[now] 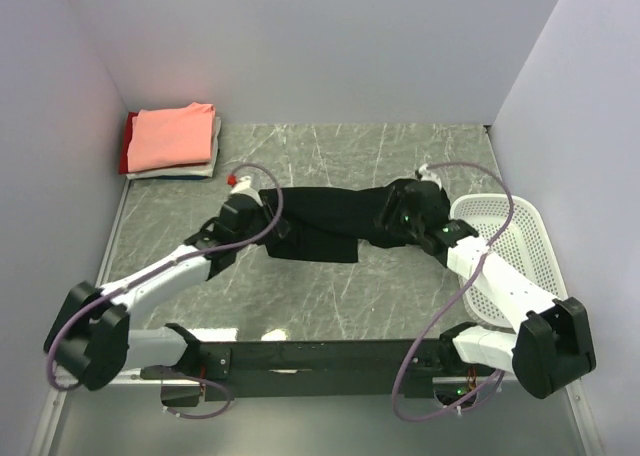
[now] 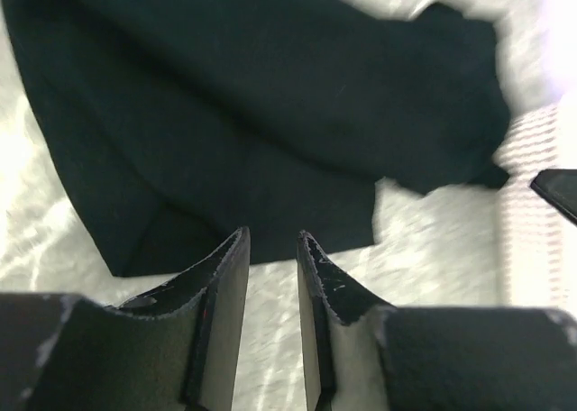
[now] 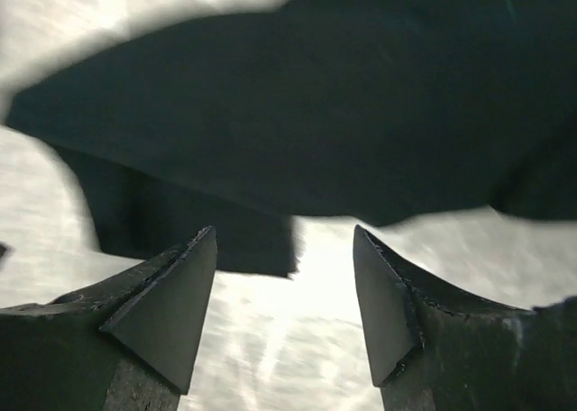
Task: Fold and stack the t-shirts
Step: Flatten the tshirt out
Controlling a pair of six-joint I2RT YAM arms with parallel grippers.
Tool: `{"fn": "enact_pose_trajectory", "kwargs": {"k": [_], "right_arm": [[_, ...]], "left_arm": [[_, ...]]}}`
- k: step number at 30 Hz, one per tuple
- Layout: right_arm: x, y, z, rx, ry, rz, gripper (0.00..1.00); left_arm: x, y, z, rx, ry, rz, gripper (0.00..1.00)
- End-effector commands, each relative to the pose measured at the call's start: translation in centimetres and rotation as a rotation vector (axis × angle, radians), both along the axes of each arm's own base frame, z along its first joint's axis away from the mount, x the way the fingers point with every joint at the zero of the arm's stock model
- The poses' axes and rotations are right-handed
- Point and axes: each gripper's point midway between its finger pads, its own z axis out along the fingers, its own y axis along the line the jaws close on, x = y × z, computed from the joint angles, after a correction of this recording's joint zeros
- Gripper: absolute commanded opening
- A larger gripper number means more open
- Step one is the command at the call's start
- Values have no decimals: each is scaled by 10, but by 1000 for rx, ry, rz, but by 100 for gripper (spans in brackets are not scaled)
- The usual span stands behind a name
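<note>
A large black t-shirt [image 1: 330, 221] lies crumpled across the middle of the table. My left gripper [image 1: 262, 214] is at its left end and my right gripper [image 1: 402, 212] at its right end. In the left wrist view the left gripper [image 2: 272, 235] has its jaws a narrow gap apart with bare table between them, just short of the black shirt's [image 2: 270, 95] edge. In the right wrist view the right gripper [image 3: 287, 231] is wide open and empty, the black shirt [image 3: 343, 105] just beyond its tips. A folded stack sits in the far left corner: salmon-pink shirt [image 1: 172, 136] on top, white [image 1: 175, 170] and red [image 1: 126, 142] beneath.
A white mesh basket [image 1: 512, 238] stands at the right, beside the right arm; its edge shows in the left wrist view [image 2: 532, 204]. Grey walls close in the table on the left, back and right. A marbled tabletop [image 1: 330, 151] shows between the shirt and the back wall.
</note>
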Motion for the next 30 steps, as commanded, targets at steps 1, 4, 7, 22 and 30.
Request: {"fn": "enact_pose_trajectory", "kwargs": {"k": [1, 4, 7, 22, 30], "right_arm": [[-4, -12, -17, 9, 6, -33, 68], [-8, -22, -25, -11, 18, -48, 68], [-9, -25, -26, -12, 15, -51, 68], [-13, -34, -31, -25, 15, -61, 70], [-14, -33, -33, -22, 18, -57, 70]], "left_arm": [[8, -12, -8, 84, -38, 25, 34], [4, -26, -27, 177, -5, -5, 38], [1, -37, -43, 259, 16, -33, 43], [-5, -49, -74, 512, 40, -11, 49], [-11, -48, -83, 569, 56, -3, 49]]}}
